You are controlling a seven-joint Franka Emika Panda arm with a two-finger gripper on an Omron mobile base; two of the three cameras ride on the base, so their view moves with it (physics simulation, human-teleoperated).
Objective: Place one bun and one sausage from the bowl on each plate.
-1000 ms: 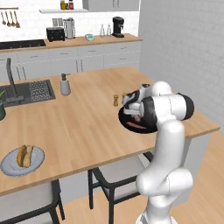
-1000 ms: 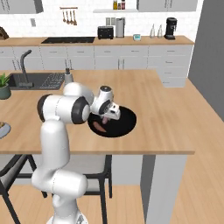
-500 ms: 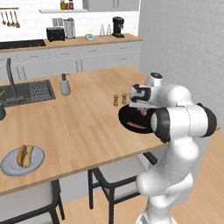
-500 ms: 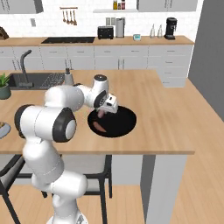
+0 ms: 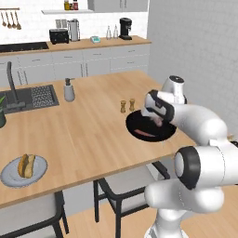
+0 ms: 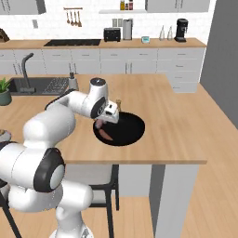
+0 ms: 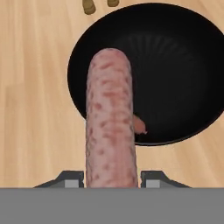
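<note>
Wooden island counter (image 5: 88,135), black bowl (image 7: 183,65) near its edge: your gripper (image 7: 111,177) is clamped low on a sausage (image 7: 110,118) above the bowl (one more lies inside), light, soft, likely slick, so keep squeezing mid-body.

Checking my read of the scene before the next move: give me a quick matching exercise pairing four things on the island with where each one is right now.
Things:
1. sausage
2. black bowl
3. plate with a bun
4. soap dispenser

Places:
A. beside the sink
B. near the left end of the island counter, far from the arm
C. clamped between the fingers of the gripper, above the bowl
D. on the counter by the two small shakers, with another sausage lying in it

Pairs: 1-C, 2-D, 3-B, 4-A
</note>
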